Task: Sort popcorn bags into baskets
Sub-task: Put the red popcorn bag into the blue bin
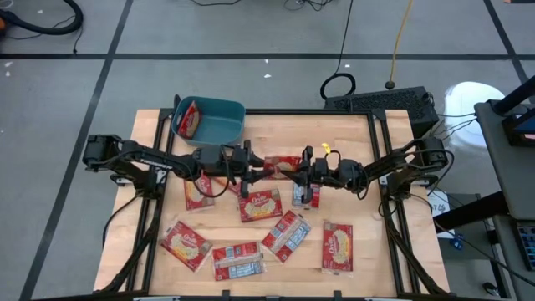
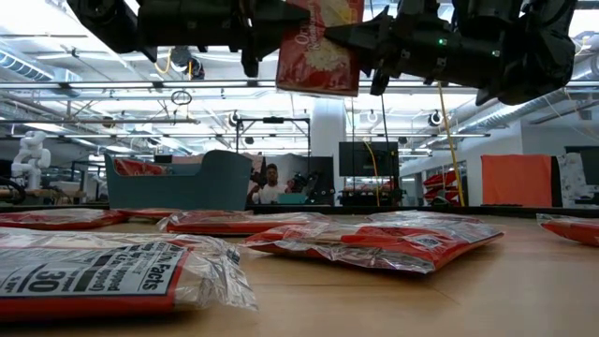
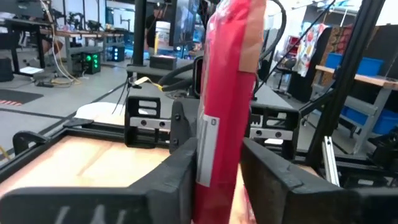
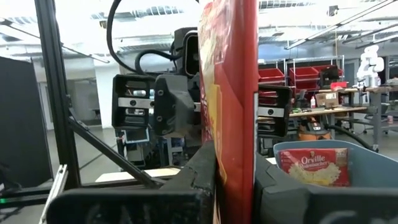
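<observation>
So I've got one popcorn bag [image 1: 282, 164] hanging mid-air between both arms, above the tabletop [image 1: 359, 150]. Right claw [image 1: 306, 170] is clamped tight on one side; left claw [image 1: 248, 165] has its fingers narrowed around the other side, looks like a grip too. Long axis runs up and down. The teal bin [image 1: 219, 121] sits behind the left arm, so left is nearer. Air path looks open, loose bags lie lower down.
</observation>
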You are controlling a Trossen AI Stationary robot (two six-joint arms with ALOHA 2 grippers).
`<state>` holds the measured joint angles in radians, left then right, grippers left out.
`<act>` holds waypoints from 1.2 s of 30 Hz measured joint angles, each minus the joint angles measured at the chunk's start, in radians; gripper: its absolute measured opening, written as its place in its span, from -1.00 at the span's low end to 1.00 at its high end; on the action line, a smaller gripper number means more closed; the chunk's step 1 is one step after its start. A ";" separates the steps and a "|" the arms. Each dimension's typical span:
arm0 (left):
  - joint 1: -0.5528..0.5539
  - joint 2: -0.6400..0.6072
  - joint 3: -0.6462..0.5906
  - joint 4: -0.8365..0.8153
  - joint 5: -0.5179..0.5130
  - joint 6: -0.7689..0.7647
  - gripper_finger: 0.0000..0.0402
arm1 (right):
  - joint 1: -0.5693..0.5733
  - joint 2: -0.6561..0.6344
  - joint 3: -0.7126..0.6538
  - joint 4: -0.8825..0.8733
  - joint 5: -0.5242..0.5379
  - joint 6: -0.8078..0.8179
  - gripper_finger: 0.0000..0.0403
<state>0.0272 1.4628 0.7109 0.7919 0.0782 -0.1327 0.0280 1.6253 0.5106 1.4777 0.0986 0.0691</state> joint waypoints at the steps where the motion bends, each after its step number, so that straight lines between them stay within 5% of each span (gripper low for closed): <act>1: 0.000 0.000 0.000 -0.008 0.001 0.004 -0.47 | 0.000 0.000 0.000 -0.004 0.000 -0.001 -0.89; 14: 0.003 -0.022 0.000 -0.034 0.001 -0.029 -0.89 | 0.000 0.001 0.003 0.003 0.001 -0.010 -0.86; 21: 0.036 -0.103 0.000 -0.114 0.010 -0.082 -0.86 | -0.001 -0.012 0.000 0.012 0.032 -0.032 -0.53; 31: 0.107 -0.366 0.000 -0.422 0.025 -0.140 -0.85 | 0.000 -0.085 -0.045 -0.178 0.140 0.002 -0.06; 36: 0.206 -0.524 0.038 -0.763 -0.002 -0.189 -0.85 | 0.012 -0.085 -0.109 -0.181 0.120 0.073 0.00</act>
<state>0.2327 0.9390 0.7491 0.0285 0.0762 -0.3219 0.0397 1.5404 0.4016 1.2969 0.2189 0.1419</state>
